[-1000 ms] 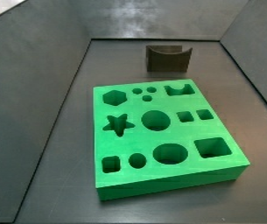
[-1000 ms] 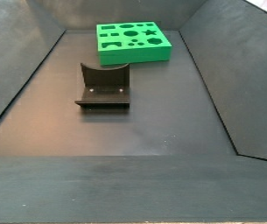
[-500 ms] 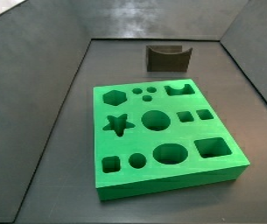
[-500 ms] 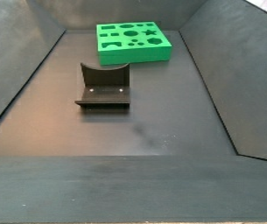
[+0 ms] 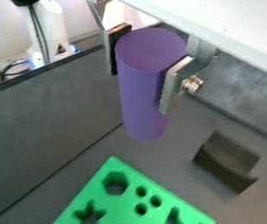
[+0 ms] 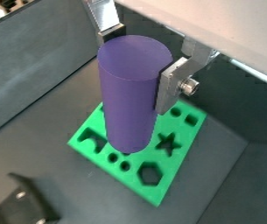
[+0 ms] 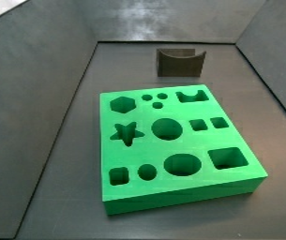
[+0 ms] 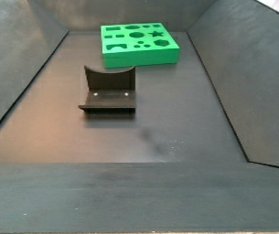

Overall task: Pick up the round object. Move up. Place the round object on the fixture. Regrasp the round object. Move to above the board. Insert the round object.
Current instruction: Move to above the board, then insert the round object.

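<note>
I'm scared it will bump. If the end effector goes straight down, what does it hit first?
Probably the green board. The end effector holds the purple cylinder high over it; the exact spot is unclear.

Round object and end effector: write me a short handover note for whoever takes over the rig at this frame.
End effector: shut on the round object, purple, hanging upright between the silver fingers, high above the floor; absent from both side views.
Board: flat on the floor, all holes empty.
Fixture: on the floor apart from the board, nothing on it.
Done: round object grasped and lifted.
Left: whether the fixture regrasp has happened cannot be told; move above the board, insert.
</note>
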